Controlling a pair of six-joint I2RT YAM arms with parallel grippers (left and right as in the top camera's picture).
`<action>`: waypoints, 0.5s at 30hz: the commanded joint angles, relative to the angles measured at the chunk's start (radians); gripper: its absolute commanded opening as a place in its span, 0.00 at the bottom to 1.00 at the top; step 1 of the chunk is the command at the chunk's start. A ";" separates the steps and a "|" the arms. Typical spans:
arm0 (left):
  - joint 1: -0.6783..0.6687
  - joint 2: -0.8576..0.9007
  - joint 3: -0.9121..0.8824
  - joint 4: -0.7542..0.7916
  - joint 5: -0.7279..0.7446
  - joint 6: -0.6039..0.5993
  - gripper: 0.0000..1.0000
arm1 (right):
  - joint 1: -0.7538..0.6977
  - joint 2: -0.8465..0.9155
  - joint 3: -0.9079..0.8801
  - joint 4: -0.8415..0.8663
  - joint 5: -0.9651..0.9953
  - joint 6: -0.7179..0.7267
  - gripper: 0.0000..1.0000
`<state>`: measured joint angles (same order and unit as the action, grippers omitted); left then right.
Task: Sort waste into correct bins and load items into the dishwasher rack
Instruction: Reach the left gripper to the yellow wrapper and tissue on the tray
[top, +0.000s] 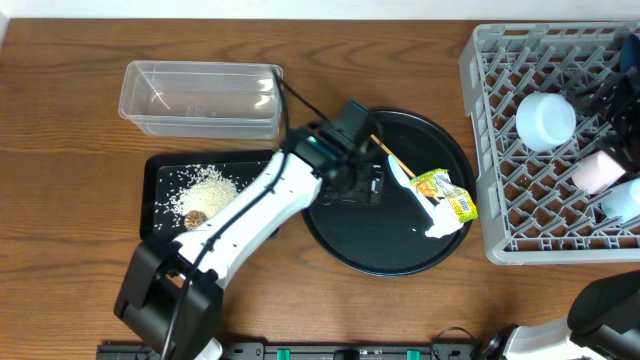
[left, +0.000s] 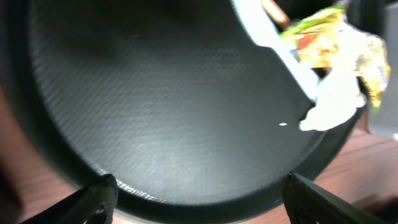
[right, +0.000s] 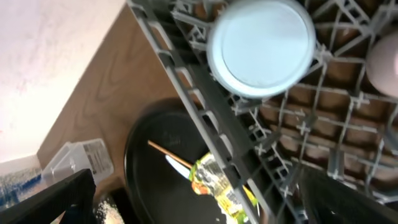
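The left pincer (left: 199, 202) hangs spread wide over the round black tray (top: 400, 255). Its fingertips (left: 102, 193) show at the wrist view's lower corners with nothing between them, touching nothing. The right pincer (right: 199, 205) is likewise spread and empty above the dishwasher rack (top: 520, 38), near the upturned pale bowl (top: 545, 118); its fingers are only dark blurs. A pink cup (top: 598, 170) and a light-blue cup (top: 625, 200) also sit in the rack, the latter cut off by the edge.

The yellow-green wrapper (top: 447, 190) and white tissue (top: 442, 220) lie touching on the round tray's right side, near a wooden stick (top: 385, 152). Rice (top: 205, 188) and a brown lump (top: 194, 217) sit in the black rectangular tray (top: 160, 165), which the left arm (top: 250, 210) partly hides. The clear tub (top: 135, 100) stands just behind it on the tabletop (top: 60, 120).
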<state>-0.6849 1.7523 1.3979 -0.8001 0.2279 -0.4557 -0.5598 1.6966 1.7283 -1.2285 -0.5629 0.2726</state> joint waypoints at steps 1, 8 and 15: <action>-0.043 -0.007 -0.003 0.045 -0.035 -0.022 0.86 | -0.003 -0.017 0.015 -0.005 0.047 -0.023 0.99; -0.132 0.040 -0.003 0.137 -0.034 -0.014 0.86 | -0.004 -0.017 0.015 -0.005 0.156 -0.023 0.99; -0.283 0.094 -0.003 0.175 -0.064 0.065 0.86 | -0.004 -0.017 0.015 -0.005 0.156 -0.023 0.99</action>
<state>-0.9134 1.8244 1.3972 -0.6392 0.2001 -0.4316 -0.5598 1.6966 1.7283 -1.2335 -0.4236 0.2661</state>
